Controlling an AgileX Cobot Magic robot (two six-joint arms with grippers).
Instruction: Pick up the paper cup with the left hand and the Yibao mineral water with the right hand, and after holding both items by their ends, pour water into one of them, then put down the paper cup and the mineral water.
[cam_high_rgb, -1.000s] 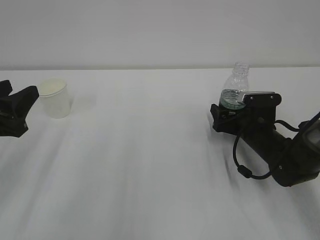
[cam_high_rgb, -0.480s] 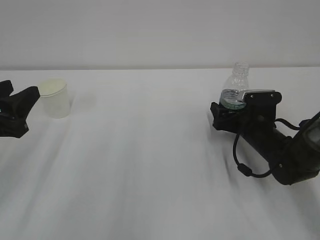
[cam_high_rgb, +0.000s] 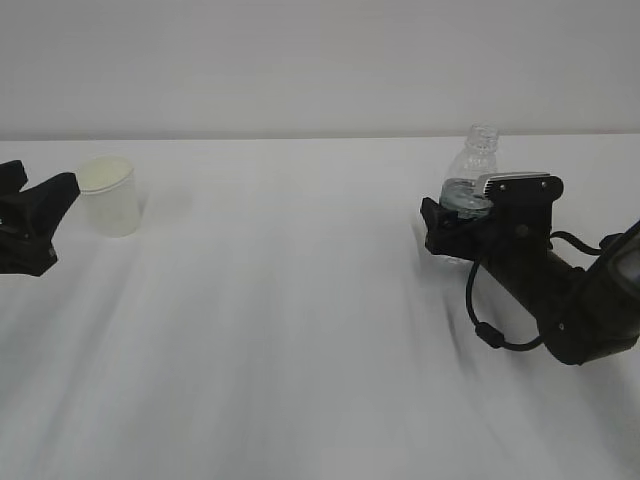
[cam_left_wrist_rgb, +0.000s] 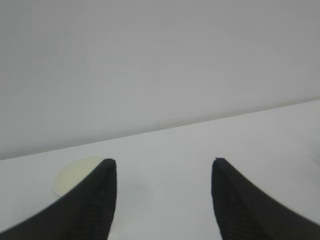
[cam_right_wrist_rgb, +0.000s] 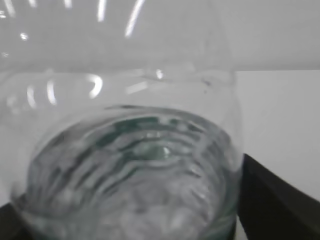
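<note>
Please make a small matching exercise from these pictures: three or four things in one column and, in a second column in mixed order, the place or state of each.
Things:
1. paper cup
2. Yibao mineral water
3. left gripper
4. right gripper

Descriptions:
A. around the lower part of the bottle
B. open, beside the cup, not touching it
C. upright, no cap, partly filled with water
D. standing alone on the table, far left

Pairs: 1-D, 2-C, 3-B, 4-A
</note>
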